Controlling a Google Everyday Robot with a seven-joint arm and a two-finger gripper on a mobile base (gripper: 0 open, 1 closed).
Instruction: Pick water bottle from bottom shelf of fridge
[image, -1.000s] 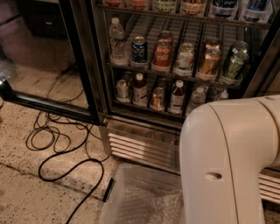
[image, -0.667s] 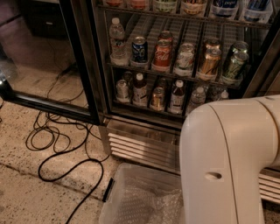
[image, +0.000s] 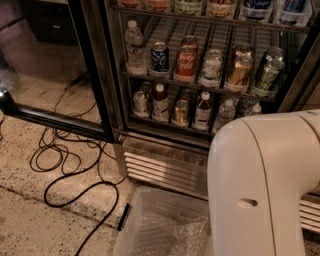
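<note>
The fridge (image: 98, 75) stands open, its glass door (image: 45, 65) swung out to the left. On the bottom shelf (image: 165, 126) stand a silver can, two dark-filled bottles with white caps, a gold can, and at the right a small clear water bottle (image: 226, 113) with a white cap. A second clear bottle (image: 255, 108) stands just right of it, half hidden by my arm. My gripper is out of view. Only the white arm housing (image: 265, 190) shows, filling the lower right in front of the fridge.
The rack above holds a taller clear bottle (image: 134, 47) and several drink cans (image: 186, 62). A louvred steel grille (image: 165, 169) runs along the fridge's base. A clear plastic bin (image: 160, 225) with bubble wrap sits on the floor. Black cables (image: 75, 170) loop across the floor at left.
</note>
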